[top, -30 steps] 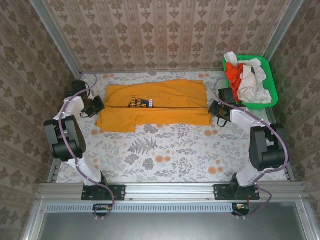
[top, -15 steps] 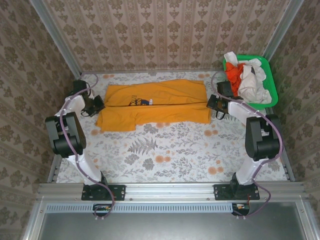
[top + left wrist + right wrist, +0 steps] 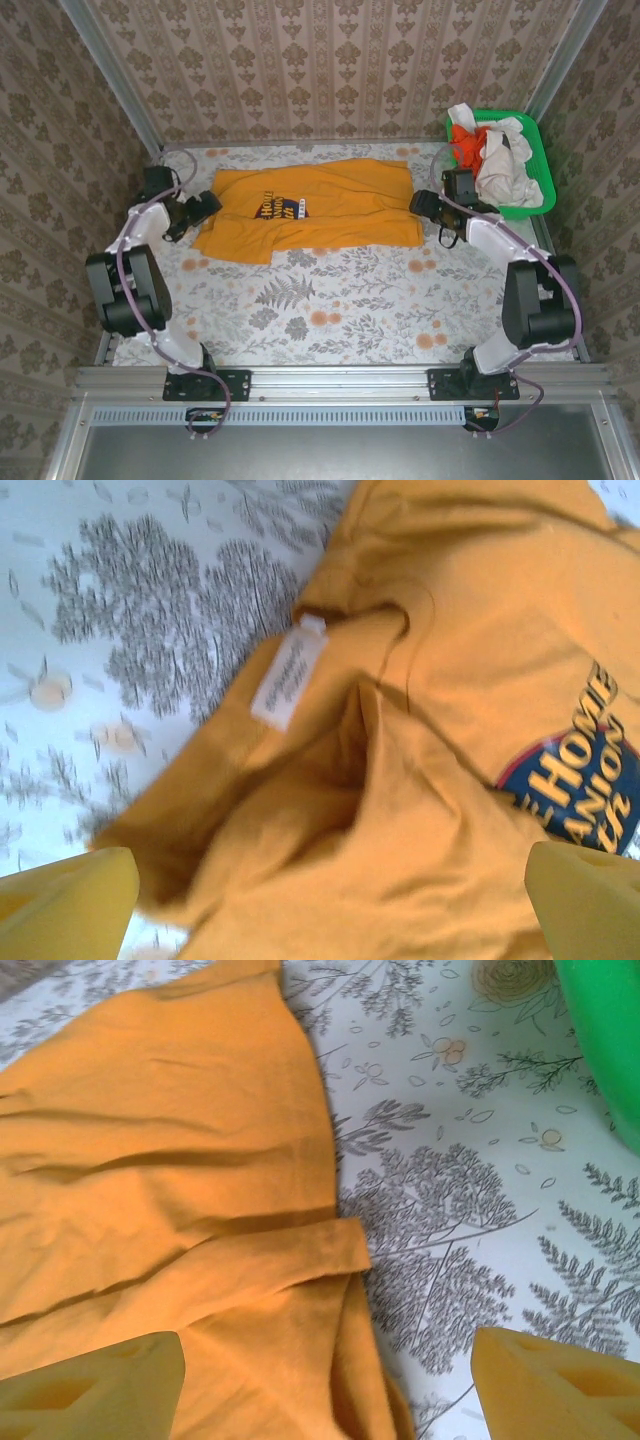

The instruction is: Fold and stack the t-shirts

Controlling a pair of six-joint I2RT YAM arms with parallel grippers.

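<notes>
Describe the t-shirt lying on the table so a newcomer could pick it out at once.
Start at the floral table; near its far edge lies the mustard-orange t-shirt, spread out left of the green basket. Unlike the crumpled red-orange shirt and white shirts inside that basket, it bears a small dark chest print.

Rumpled mustard-orange t-shirt [image 3: 420, 820], white neck label [image 3: 290, 670] showing, chest print [image 3: 575, 775] at right, floral tablecloth [image 3: 130, 610] upper left, left gripper [image 3: 330, 910] jaws spread wide
</notes>
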